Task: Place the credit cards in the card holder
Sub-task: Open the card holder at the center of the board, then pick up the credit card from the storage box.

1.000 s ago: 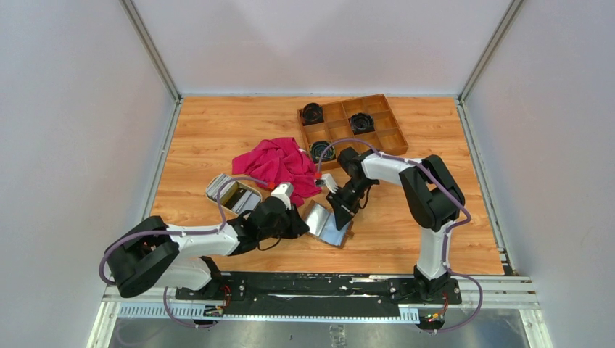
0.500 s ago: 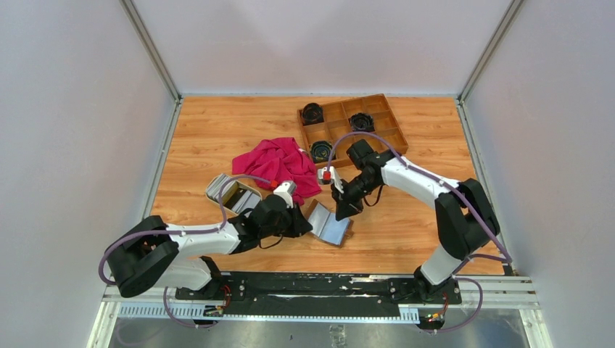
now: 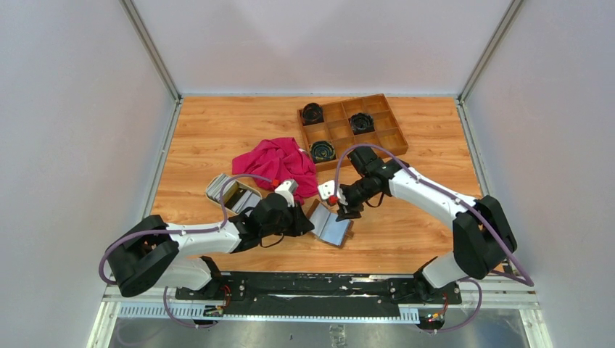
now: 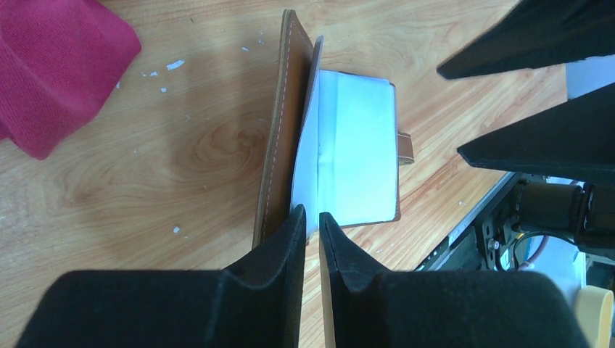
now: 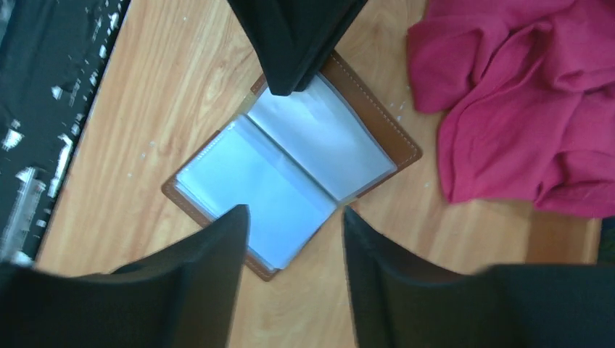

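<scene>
Card holder [image 3: 331, 226] lies open on the counter [image 3: 217, 130], clear sleeves facing up, at 5 o'clock of the pink cloth [image 3: 279, 163]. Left pincer [image 4: 310, 217] is pressed nearly together, pinching the holder's edge where one leather cover tilts up. Right pincer [image 5: 294, 212] hangs spread above the sleeves with nothing between its fingers. Credit cards [image 3: 235, 194] sit in an oval dish [image 3: 216, 184] at 9 o'clock of the holder.
</scene>
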`<action>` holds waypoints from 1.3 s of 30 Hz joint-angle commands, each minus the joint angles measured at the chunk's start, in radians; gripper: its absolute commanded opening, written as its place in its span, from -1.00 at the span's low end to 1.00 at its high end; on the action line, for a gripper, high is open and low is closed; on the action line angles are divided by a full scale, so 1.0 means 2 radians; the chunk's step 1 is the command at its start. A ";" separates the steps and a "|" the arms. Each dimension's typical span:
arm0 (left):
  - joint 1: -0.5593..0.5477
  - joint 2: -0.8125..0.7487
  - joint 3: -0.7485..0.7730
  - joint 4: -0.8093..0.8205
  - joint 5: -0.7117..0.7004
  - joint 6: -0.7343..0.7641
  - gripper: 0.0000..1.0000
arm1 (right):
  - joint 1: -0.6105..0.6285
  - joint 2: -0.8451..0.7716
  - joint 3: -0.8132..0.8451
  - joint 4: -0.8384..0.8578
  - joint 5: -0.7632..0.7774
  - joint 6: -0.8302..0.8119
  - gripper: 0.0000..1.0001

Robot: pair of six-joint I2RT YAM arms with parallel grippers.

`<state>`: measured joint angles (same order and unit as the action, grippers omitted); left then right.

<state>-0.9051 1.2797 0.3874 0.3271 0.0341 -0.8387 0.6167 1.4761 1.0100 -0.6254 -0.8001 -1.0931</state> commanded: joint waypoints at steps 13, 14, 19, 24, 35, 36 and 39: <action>0.003 -0.017 0.001 -0.003 0.003 0.006 -0.65 | 0.058 0.105 0.037 -0.051 0.043 -0.355 0.31; 0.003 -0.020 0.000 -0.003 0.005 0.006 -0.65 | 0.061 0.115 0.041 -0.051 0.054 -0.355 0.31; 0.003 -0.051 -0.006 -0.004 0.012 0.007 -0.63 | 0.069 0.152 0.053 -0.061 0.095 -0.359 0.29; 0.011 -0.109 -0.027 -0.014 0.007 0.027 -0.59 | 0.070 0.161 0.057 -0.063 0.110 -0.357 0.29; 0.104 -0.208 0.094 -0.317 -0.089 0.212 0.03 | 0.070 0.170 0.067 -0.082 0.121 -0.361 0.27; 0.116 -0.204 0.108 -0.334 -0.092 0.235 0.07 | 0.070 0.170 0.068 -0.082 0.120 -0.362 0.26; 0.155 -0.179 0.156 -0.392 -0.104 0.286 0.14 | 0.070 0.169 0.069 -0.083 0.119 -0.361 0.25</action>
<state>-0.6704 0.8837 0.5976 -0.2260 -0.0994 -0.4683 0.7483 1.7832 1.1431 -0.7479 -0.6346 -1.7870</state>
